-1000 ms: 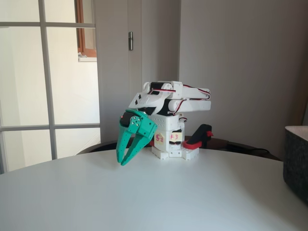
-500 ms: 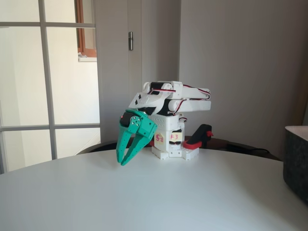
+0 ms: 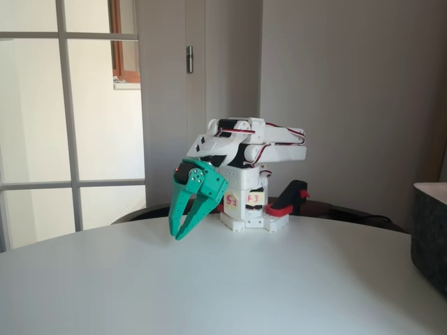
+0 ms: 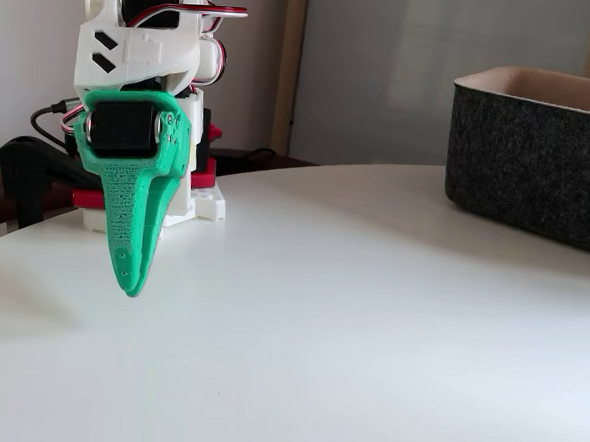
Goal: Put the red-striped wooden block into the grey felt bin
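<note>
Task status: judged not begun. The white-bodied arm sits folded over its base at the back of the round white counter point(image 3: 209, 286), with the green two-fingered claw point(image 3: 177, 234) hanging tips-down just above the surface. In a fixed view the two fingers stand slightly apart toward the tips, a narrow gap with nothing between them; from the side, the claw point(image 4: 127, 283) appears as a single tapered green blade, equally unloaded.

The large dark charcoal-grey felt bin point(image 4: 539, 166) stands at the right of the counter, well apart from the claw. Its walls are straight and fuzzy and its top rim is paler. The same bin point(image 3: 429, 230) is cut by the right edge in the other fixed view. Its interior floor is hidden, so its contents cannot be confirmed.

The red-striped wooden block cannot be located on the visible counter or in the claw. Locating, grasping, carrying and releasing it all remain outstanding.
</note>
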